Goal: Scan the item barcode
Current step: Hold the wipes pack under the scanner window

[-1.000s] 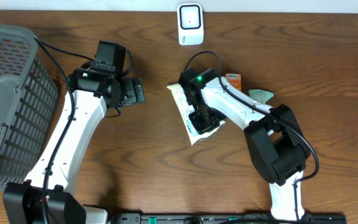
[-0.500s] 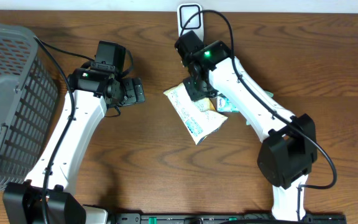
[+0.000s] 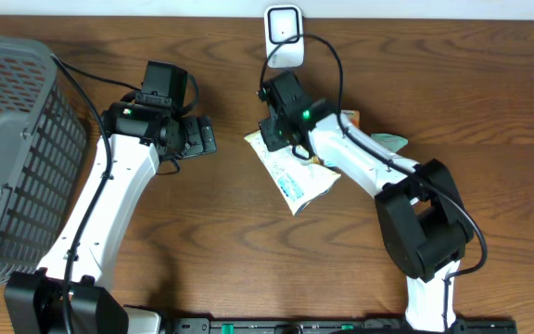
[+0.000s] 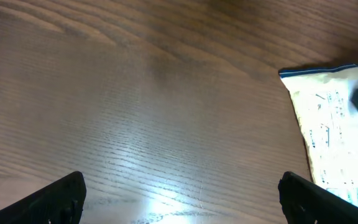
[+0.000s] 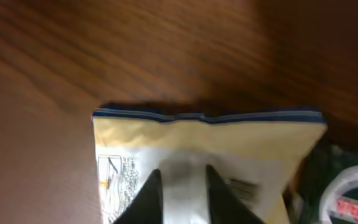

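The right arm has pulled its elbow back in since half a second earlier, while its end effector point(image 3: 276, 139) stays over the upper end of the snack packet point(image 3: 292, 173); the left arm has not moved at all. The pale, blue-edged packet lies flat and slantwise on the wooden bench point(image 3: 489, 83), its upper end pointing toward the white barcode scanner point(image 3: 284, 35) at the far edge, near it but clear of it. From the right wrist, the two dark fingers point(image 5: 149, 198) stand a little apart above the packet point(image 5: 204, 140), with its pale printed face showing in the narrow gap (whether they pinch the wrapper or hang free of it cannot be told). The blue sealed edge runs across that view, and a green pack point(image 5: 347, 180) peeks in at the lower right. The left end effector point(image 3: 202, 137) hovers near the packet's left side with its fingers spread wide and nothing between them; its wrist camera shows bare wood grain between the fingertips point(image 4: 61, 198) and the packet's corner point(image 4: 337, 143) at the right. Beyond the right arm sit an orange pack point(image 3: 349, 117) and the green one point(image 3: 389, 141). A grey mesh basket point(image 3: 7, 158) fills the bench's left end.
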Action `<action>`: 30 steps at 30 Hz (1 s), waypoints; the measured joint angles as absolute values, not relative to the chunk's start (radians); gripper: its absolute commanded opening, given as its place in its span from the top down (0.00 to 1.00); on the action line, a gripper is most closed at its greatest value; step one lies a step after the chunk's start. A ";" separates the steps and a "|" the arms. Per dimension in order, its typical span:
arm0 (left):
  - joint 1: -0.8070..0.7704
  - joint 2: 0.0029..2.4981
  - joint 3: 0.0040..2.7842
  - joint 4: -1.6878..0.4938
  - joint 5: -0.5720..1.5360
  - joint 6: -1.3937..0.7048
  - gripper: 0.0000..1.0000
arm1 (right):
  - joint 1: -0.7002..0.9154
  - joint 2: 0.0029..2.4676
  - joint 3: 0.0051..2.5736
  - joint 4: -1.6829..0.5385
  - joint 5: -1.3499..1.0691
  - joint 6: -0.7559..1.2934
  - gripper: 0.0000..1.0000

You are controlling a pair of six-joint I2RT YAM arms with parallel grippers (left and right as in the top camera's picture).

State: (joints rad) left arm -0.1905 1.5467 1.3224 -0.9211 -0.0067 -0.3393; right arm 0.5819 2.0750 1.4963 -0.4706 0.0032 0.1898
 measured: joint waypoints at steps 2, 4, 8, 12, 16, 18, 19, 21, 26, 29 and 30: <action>-0.191 1.547 1.322 -0.921 -0.007 -0.339 0.02 | 0.582 2.075 1.491 -0.448 0.017 0.186 0.76; -0.191 1.547 1.322 -0.921 -0.007 -0.340 0.02 | 0.582 2.075 1.528 -0.508 0.046 0.182 0.77; -0.191 1.547 1.322 -0.921 -0.007 -0.339 0.02 | 0.582 2.066 1.702 -0.719 0.087 0.169 0.77; -0.191 1.547 1.322 -0.921 -0.007 -0.339 0.03 | 0.586 2.017 1.775 -0.872 0.078 0.163 0.66; -0.191 1.547 1.322 -0.921 -0.007 -0.339 0.02 | 0.595 1.975 1.794 -1.026 0.009 0.157 0.69; -0.191 1.547 1.322 -0.921 -0.007 -0.339 0.03 | 0.598 1.977 1.793 -1.050 -0.017 0.156 0.66; -0.191 1.547 1.322 -0.921 -0.007 -0.339 0.02 | 0.599 1.979 1.793 -1.067 -0.032 0.155 0.66; -0.191 1.547 1.322 -0.921 -0.007 -0.339 0.03 | 0.600 1.979 1.793 -1.091 -0.047 0.155 0.67; -0.191 1.547 1.322 -0.921 -0.007 -0.339 0.02 | 0.600 1.979 1.792 -1.150 -0.061 0.155 0.68; -0.191 1.547 1.322 -0.921 -0.007 -0.339 0.02 | 0.600 1.979 1.784 -1.190 -0.064 0.155 0.69; -0.191 1.547 1.322 -0.921 -0.007 -0.339 0.02 | 0.600 1.979 1.776 -1.197 -0.065 0.155 0.71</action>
